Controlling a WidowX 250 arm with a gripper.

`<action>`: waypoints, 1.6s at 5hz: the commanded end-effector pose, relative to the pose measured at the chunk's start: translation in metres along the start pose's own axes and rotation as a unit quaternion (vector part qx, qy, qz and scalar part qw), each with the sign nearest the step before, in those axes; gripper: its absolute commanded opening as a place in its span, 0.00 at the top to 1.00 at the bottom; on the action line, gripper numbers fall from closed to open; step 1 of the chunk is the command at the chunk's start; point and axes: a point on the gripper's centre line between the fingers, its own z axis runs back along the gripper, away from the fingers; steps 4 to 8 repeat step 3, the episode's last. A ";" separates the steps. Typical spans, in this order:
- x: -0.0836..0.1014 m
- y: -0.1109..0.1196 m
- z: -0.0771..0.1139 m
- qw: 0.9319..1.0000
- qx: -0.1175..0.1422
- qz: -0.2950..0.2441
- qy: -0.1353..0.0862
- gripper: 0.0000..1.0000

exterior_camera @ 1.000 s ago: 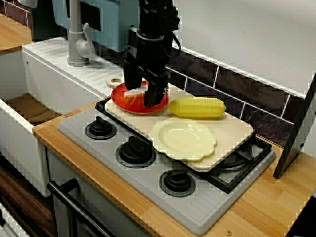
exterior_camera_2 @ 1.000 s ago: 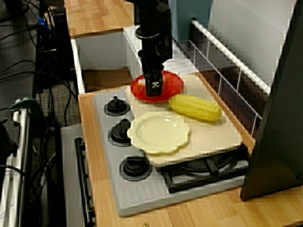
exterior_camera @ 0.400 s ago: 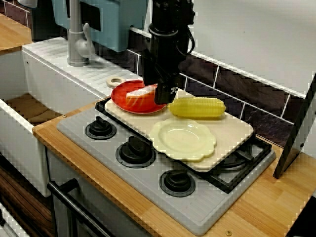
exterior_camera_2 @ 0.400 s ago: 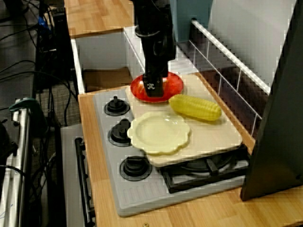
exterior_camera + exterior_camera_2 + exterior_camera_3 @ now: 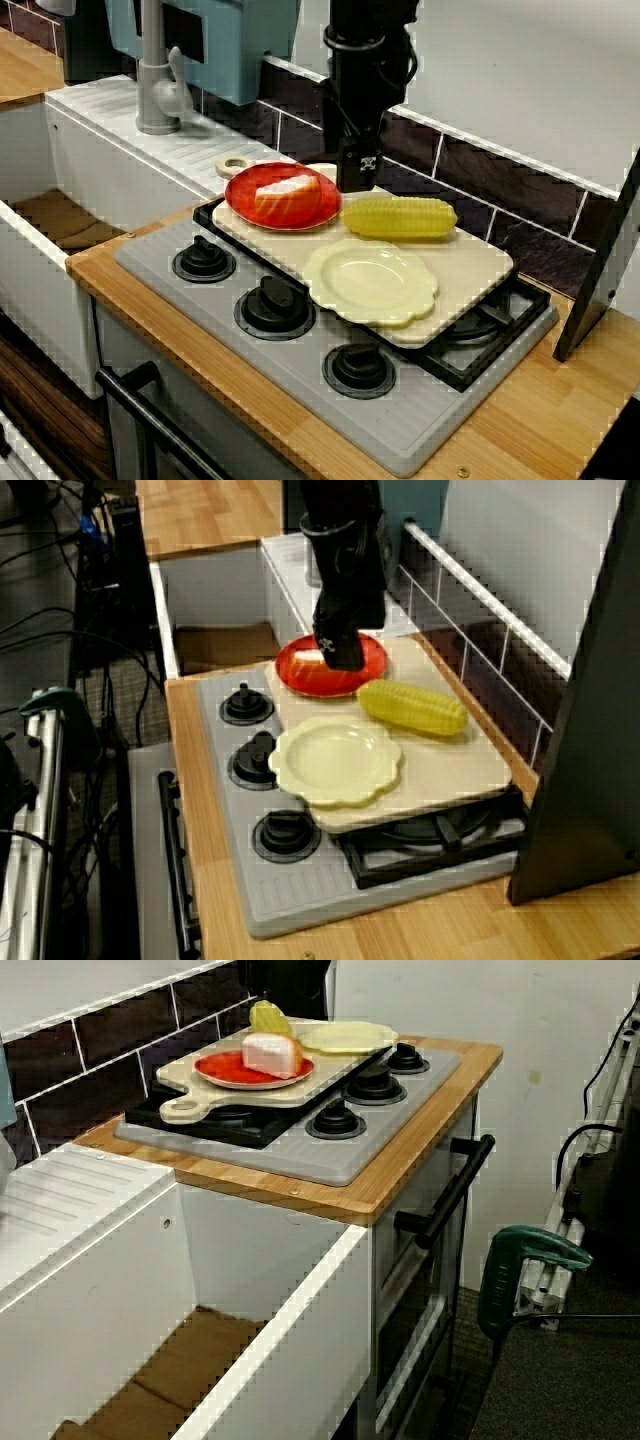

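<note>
In the view from the front, my black gripper [image 5: 358, 183] hangs over the back edge of the pale cutting board [image 5: 470, 265], between the red plate [image 5: 240, 200] and the yellow corn cob [image 5: 400, 217]. It is open and holds nothing. A white and orange wedge of food [image 5: 283, 190] lies on the red plate, just left of the gripper. In the view from the stove's end, the gripper [image 5: 345, 660] hovers over the far side of the red plate [image 5: 300, 680]. The low view from the sink shows the wedge [image 5: 270, 1053] on that plate.
A pale yellow scalloped plate [image 5: 370, 282] sits on the board's front part. The board rests on a grey stove [image 5: 200, 300] with black knobs. A faucet [image 5: 155, 80] and white sink [image 5: 40, 260] lie to the left. A dark panel [image 5: 600, 280] leans at the right.
The gripper rose off the red plate and moved right and back toward the tiled wall, turning as it went. The wedge stayed on the plate.
</note>
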 end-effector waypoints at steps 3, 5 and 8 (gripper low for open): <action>0.037 0.002 -0.003 0.994 -0.015 -0.098 -0.049 0.00; 0.037 0.002 -0.003 0.994 -0.015 -0.098 -0.049 0.00; 0.037 0.002 -0.003 0.994 -0.015 -0.098 -0.049 0.00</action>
